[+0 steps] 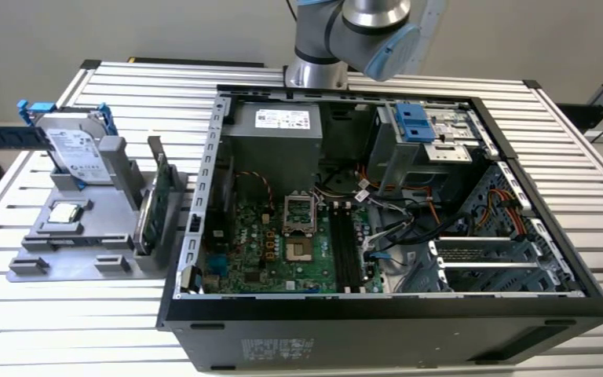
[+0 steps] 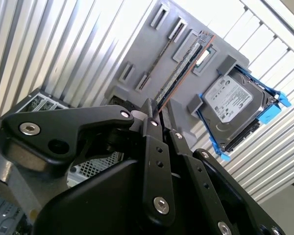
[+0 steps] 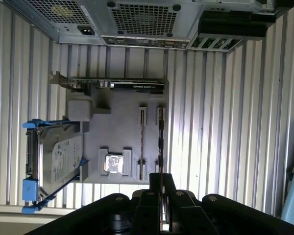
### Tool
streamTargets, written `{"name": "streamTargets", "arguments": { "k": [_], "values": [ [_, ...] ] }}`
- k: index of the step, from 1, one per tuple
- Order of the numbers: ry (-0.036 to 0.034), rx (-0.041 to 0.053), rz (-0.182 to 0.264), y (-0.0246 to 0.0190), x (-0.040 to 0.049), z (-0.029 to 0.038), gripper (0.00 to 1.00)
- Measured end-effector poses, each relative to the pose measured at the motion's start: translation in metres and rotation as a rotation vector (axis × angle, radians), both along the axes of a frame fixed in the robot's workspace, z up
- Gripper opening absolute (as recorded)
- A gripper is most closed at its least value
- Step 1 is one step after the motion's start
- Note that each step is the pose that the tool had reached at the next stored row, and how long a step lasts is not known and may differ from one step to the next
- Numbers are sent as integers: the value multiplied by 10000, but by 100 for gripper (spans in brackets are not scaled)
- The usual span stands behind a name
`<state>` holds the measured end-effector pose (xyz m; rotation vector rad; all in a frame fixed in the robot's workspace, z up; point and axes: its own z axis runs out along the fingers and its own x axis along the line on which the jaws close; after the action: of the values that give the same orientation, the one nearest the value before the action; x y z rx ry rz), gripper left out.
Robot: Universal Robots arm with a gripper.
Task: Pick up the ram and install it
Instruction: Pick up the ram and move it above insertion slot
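Item: ram (image 3: 160,142), dark-blue thin flat stick, on edge high above grey slotted tray (image 3: 120,132). In the exterior view, the tray is at 9 o'clock of the open black computer case (image 1: 385,312). My black gripper (image 3: 161,178): clenched, holding the stick.

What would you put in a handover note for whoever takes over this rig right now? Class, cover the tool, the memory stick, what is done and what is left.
The tool is shut on the long, thin, dark memory stick, as far as both wrist views show, and hangs high above the grey fixture plate.
The stick is clear of that plate, which sits at the exterior view's left of the open black computer case.
Done: the pick-up.
Left: the install; the stick is not in the long black slots of the green motherboard.
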<state>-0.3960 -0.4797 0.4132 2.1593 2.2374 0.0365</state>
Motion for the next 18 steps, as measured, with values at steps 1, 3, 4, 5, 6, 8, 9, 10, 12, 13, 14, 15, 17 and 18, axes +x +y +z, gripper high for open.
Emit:
{"name": "streamTargets", "arguments": {
  "k": [1,3,4,5,6,8,9,10,12,13,14,15,17,18],
  "values": [
    [-1,1,0,0,0,1,0],
    [-2,2,0,0,0,3,0],
    [0,0,0,0,0,4,0],
    [0,0,0,0,0,5,0],
    [0,0,0,0,0,6,0],
    [3,-2,2,0,9,8,0],
    [2,-2,1,0,14,7,0],
    [1,-2,1,0,21,6,0],
    [1,-3,1,0,38,7,0],
    [1,-3,0,0,48,6,0],
    [0,-3,1,0,59,6,0],
    [0,-3,0,0,71,6,0],
    [0,-3,0,0,97,6,0],
    [0,-3,1,0,110,6,0]
  ]
}}
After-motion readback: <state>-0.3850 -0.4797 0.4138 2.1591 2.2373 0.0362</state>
